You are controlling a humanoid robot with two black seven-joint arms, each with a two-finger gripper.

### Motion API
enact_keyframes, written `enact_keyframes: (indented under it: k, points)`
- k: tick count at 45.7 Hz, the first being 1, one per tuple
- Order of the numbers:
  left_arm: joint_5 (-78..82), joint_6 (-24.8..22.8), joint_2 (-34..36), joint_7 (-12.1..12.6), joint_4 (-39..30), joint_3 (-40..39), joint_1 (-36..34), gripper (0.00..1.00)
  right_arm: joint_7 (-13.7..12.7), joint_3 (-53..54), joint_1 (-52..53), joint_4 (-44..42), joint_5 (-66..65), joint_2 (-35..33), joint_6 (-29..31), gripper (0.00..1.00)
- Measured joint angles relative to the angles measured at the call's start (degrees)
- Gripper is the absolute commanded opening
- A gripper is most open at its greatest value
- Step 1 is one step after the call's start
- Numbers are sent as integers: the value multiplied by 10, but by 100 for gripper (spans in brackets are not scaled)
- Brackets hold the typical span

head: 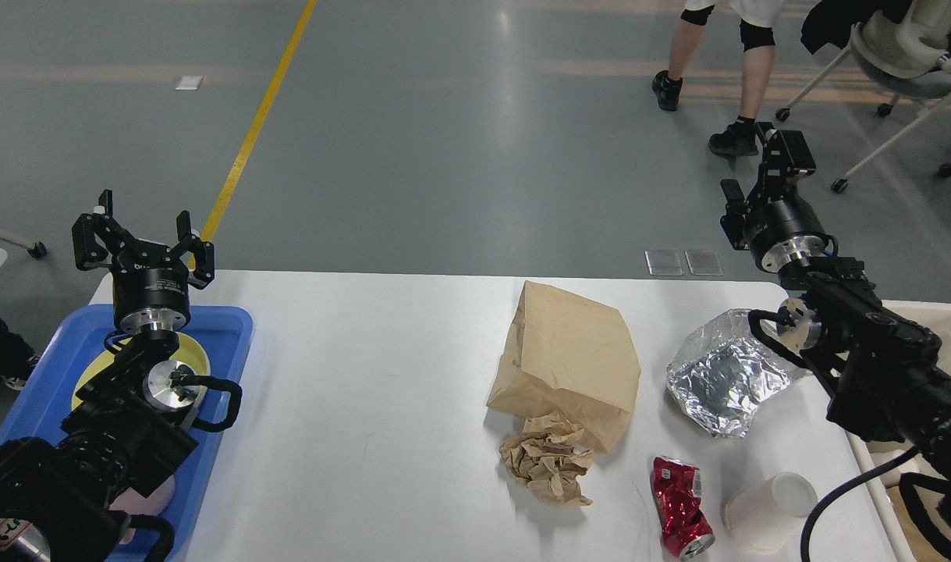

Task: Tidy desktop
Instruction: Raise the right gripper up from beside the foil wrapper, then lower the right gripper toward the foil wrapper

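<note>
The white desktop (366, 390) carries a brown paper bag (569, 351), a crumpled brown paper wad (547, 466), a crumpled foil sheet (717, 382), a crushed red can (680, 507) and a tipped white paper cup (768, 511). My left gripper (141, 234) is open and empty, raised over the far end of the blue tray (225, 328). My right gripper (760, 183) is open and empty, held up past the table's far edge, above and right of the foil.
The blue tray at the left holds a yellow plate (196, 355), partly hidden by my left arm. A cream bin (939, 324) stands at the right edge behind my right arm. A person's legs (744, 70) and an office chair (904, 47) are on the floor beyond.
</note>
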Motion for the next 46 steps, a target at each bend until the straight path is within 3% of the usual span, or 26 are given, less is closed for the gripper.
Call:
enact_keyframes:
  k: [6, 14, 20, 25, 29, 34, 40, 46]
  points:
    - [0, 0, 0, 0, 0, 0, 0, 96, -15, -78, 38, -6, -18, -4, 21, 100]
    - [0, -1, 0, 0, 0, 0, 0, 96, -70, -333, 127, -9, -22, -13, 30, 100]
    - [0, -1, 0, 0, 0, 0, 0, 96, -152, -506, 188, -6, -13, -17, 52, 100]
    - [0, -1, 0, 0, 0, 0, 0, 96, -242, -620, 237, -3, -8, -14, 94, 100]
    - [0, -1, 0, 0, 0, 0, 1, 96, -290, -681, 266, 4, -7, -11, 123, 100]
    - [0, -1, 0, 0, 0, 0, 1, 96, -307, -751, 314, 48, -5, -11, 160, 100]
    - [0, -1, 0, 0, 0, 0, 3, 96, -309, -898, 421, 135, -2, -3, 236, 100]
    - [0, -1, 0, 0, 0, 0, 3, 96, -308, -966, 508, 226, -1, 10, 303, 100]
